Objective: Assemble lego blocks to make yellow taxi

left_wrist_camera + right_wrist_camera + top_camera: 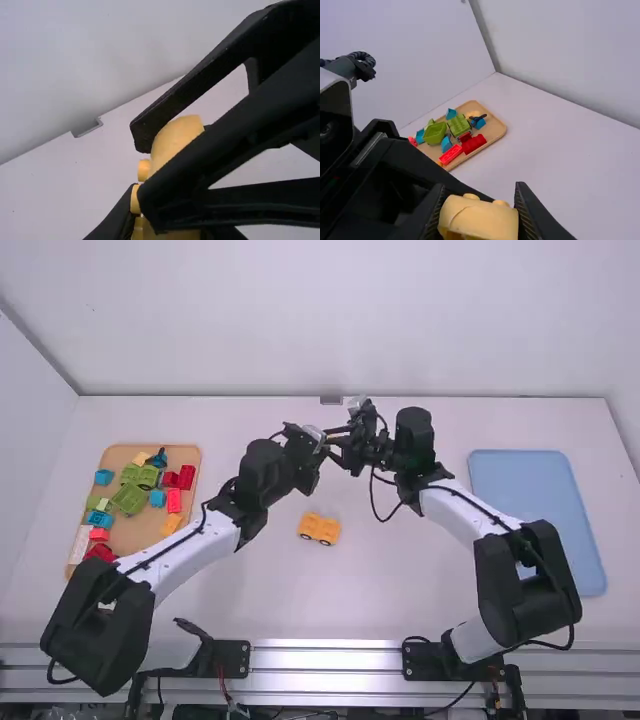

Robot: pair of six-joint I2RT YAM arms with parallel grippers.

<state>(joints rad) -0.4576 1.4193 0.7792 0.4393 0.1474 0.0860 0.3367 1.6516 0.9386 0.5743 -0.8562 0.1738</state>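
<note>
Right pincer (480, 205) is closed on a rounded yellow plastic block (480, 217); left pincer (167, 227) grips the same studded yellow plastic piece (165, 234). Est. handling: light, stiff, slightly slick; grasp opposite sides, studs free. Orange-yellow wheeled plastic base (319, 529) rests on white tabletop (400, 580), nearer the arm bases.

At the bottom of the frame, the right gripper (338, 441) holds a yellow block (479, 219). The left gripper (318, 440) spans the lower left. Left of centre, a wooden tray (495, 130) bears colourful pieces (474, 144).
</note>
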